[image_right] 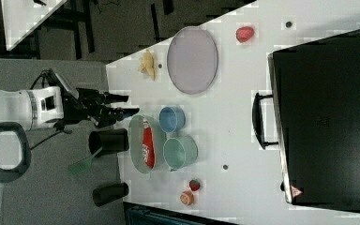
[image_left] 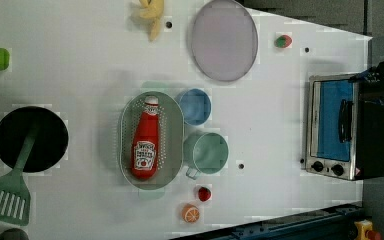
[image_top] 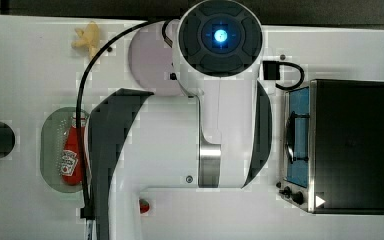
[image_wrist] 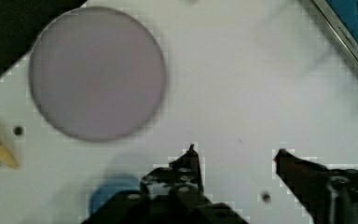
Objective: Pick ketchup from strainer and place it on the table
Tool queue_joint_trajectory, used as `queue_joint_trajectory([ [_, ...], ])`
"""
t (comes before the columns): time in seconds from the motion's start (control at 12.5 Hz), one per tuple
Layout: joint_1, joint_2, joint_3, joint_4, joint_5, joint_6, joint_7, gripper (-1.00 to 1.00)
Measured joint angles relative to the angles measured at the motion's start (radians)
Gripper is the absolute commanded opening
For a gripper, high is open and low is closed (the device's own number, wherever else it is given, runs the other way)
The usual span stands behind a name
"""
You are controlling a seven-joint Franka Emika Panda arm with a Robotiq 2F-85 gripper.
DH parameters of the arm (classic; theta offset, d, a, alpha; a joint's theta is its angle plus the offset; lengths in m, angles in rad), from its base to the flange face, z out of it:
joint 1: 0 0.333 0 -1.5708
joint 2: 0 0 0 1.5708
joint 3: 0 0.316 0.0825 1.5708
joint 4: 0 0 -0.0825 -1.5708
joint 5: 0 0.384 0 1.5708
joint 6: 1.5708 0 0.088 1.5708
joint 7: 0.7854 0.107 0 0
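Ketchup (image_left: pixel 145 144) lies in the strainer (image_left: pixel 125 125); gripper (image_wrist: pixel 235 156) spread wide, holding nothing.

Ketchup lies lengthwise along the strainer's middle, label up, cap end toward the banana (image_left: pixel 151 15) side in the left view. Strainer sits on the table (image_left: pixel 80 60), with the blue bowl (image_left: pixel 194 106) and green bowl (image_left: pixel 207 151) touching or just beside its rim on the left view's right. In the right view the gripper (image_right: pixel 124 105) hangs apart from the strainer, off its cap end on the right view's upper left, nothing between the fingers (image_right: pixel 117 98). Wrist view shows bare table between the fingers (image_wrist: pixel 191 158), with the plate (image_wrist: pixel 97 72) and part of the blue bowl (image_wrist: pixel 107 191) below; ketchup well apart from the fingertips.
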Motion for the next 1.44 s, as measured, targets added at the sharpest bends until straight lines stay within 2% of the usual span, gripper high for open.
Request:
queue_joint_trajectory([
  [0.08,-0.037,-0.060,0.037,-0.061,0.004,-0.074,0.039,0.59],
  [0.24,-0.072,-0.200,0.068,-0.147,0.026,-0.141,0.074,1.00],
  [0.4,-0.080,-0.280,0.087,-0.136,0.025,-0.148,0.093,1.00],
  [0.56,-0.099,-0.289,0.153,-0.088,0.027,-0.139,0.093,1.00],
  [0.8,-0.095,-0.232,0.304,-0.071,0.023,-0.084,0.102,1.00],
  [1.04,-0.083,-0.143,0.492,-0.107,0.030,-0.073,0.110,1.00],
  [1.44,-0.068,-0.040,0.736,-0.150,0.039,-0.003,0.114,1.00],
])
